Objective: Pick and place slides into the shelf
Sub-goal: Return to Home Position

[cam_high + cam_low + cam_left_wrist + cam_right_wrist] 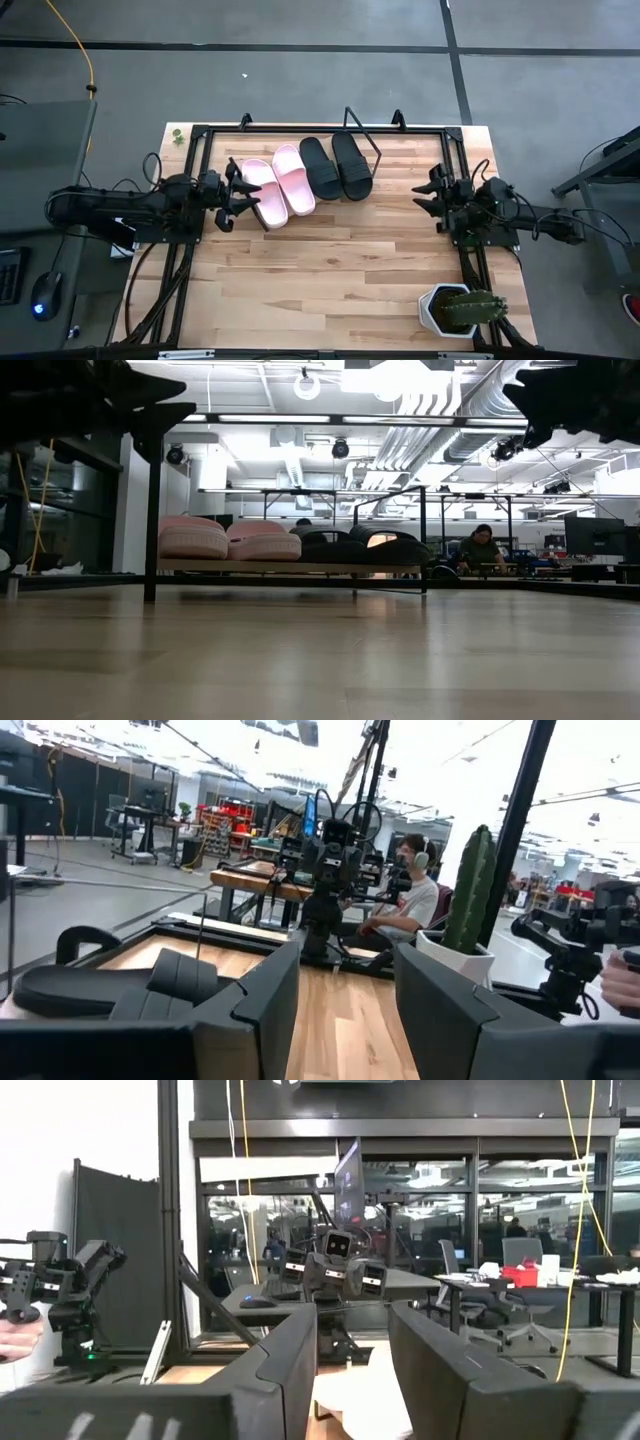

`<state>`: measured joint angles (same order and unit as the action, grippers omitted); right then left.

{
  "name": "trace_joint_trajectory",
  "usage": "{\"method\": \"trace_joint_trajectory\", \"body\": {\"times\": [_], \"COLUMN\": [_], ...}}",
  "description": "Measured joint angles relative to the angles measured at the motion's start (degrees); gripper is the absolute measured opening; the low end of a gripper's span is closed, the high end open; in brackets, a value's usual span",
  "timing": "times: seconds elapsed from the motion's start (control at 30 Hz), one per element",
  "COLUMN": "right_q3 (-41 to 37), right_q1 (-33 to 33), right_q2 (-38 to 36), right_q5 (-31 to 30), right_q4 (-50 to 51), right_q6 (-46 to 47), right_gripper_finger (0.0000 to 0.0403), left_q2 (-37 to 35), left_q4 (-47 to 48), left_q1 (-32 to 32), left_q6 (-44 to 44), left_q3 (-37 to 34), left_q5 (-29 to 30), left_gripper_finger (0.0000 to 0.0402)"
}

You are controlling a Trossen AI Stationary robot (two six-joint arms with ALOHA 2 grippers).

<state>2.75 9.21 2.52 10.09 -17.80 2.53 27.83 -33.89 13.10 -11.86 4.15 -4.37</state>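
My left gripper (232, 196), beside the pink slides (290, 182), and right gripper (425, 194) are both partly open, empty. Bare table (330, 270) fills the lower middle. From above I can barely make out the shelf (290, 567).

Nothing legible anywhere: no words, brand marks, labels, numbers or signs to make out, near or far, in any of the four views.

Open tabletop (330, 260) between slides (320, 170) and cactus (470, 308)
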Motion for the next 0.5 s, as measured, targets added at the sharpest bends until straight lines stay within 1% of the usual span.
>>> {"method": "trace_joint_trajectory", "body": {"times": [0.07,0.2,0.5], "right_q3": [-2.2,-2.2,-2.2], "right_q1": [0.0,0.0,0.0], "right_q2": [0.0,0.1,0.1], "right_q5": [0.0,-0.6,-0.7], "right_q4": [-3.1,-0.5,-1.0], "right_q6": [0.0,0.1,0.1], "right_gripper_finger": [0.0117,0.0117,0.0117], "left_q2": [0.0,0.0,-0.6], "left_q4": [0.0,-0.1,-1.0], "left_q1": [0.0,0.0,0.0], "left_q6": [0.0,0.1,0.4], "left_q3": [-0.4,-1.1,-2.7], "left_q5": [0.3,0.2,0.9], "left_gripper_finger": [0.0149,0.0149,0.0149]}}
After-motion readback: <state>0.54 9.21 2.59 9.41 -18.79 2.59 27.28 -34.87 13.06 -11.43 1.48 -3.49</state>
